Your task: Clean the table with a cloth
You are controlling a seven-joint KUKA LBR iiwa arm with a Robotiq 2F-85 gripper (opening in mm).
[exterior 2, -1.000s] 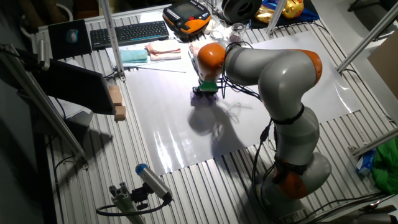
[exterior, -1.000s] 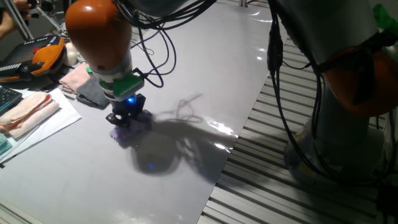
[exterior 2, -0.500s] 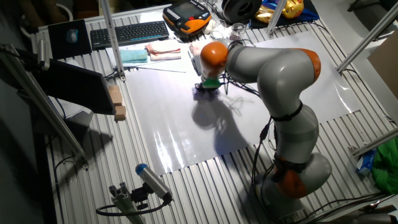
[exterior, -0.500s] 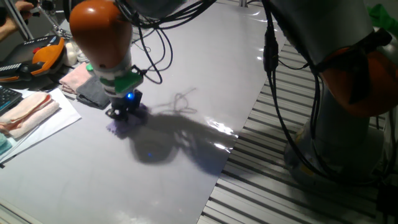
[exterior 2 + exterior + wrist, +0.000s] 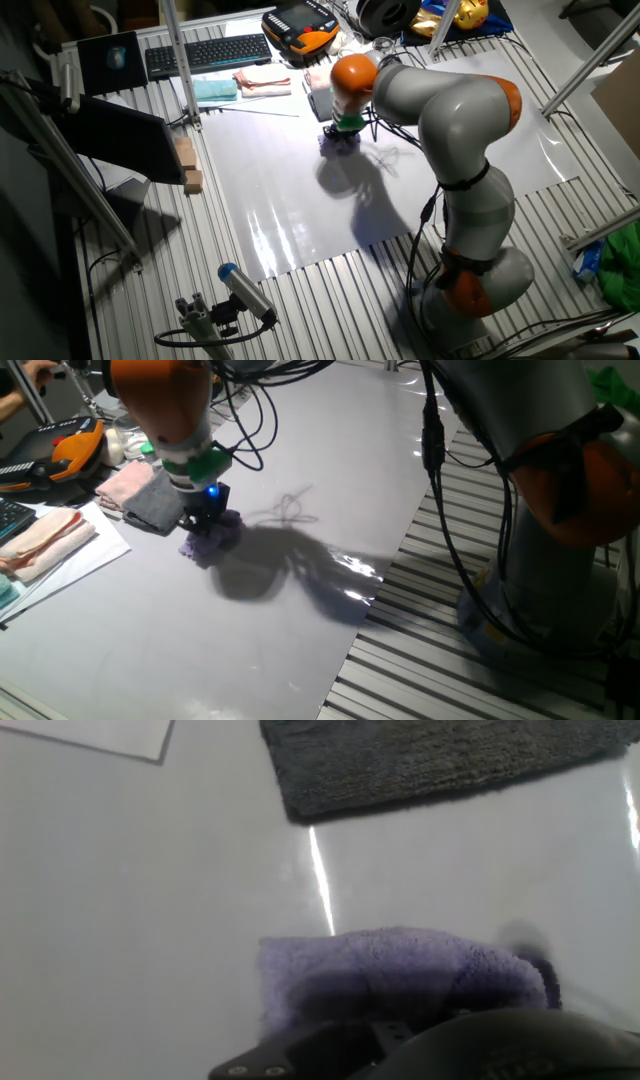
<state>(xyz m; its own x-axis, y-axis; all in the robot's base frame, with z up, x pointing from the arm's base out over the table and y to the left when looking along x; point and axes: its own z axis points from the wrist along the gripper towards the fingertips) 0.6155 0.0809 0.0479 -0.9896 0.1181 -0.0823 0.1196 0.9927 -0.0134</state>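
The lavender cloth (image 5: pixel 203 545) lies bunched on the glossy pale table (image 5: pixel 300 450), and my gripper (image 5: pixel 208 530) stands straight down on it, shut on the cloth and pressing it to the surface. From the other side, the gripper (image 5: pixel 343 137) and cloth (image 5: pixel 334 141) sit near the table's (image 5: pixel 300 210) far edge. In the hand view the cloth (image 5: pixel 400 970) fills the lower middle. The fingertips are hidden behind the cloth and the hand's dark body.
A dark grey folded cloth (image 5: pixel 155 508) lies just beyond the gripper, also close ahead in the hand view as the grey cloth (image 5: pixel 430 760). Pale pink cloths (image 5: pixel 45 538) rest on white paper at the left. Cables hang from the arm. Slatted grating (image 5: pixel 420 650) borders the table's right edge.
My gripper has dragged the lavender cloth a short way across the table, toward the dark grey cloth and the far edge. Its shadow moved with it.
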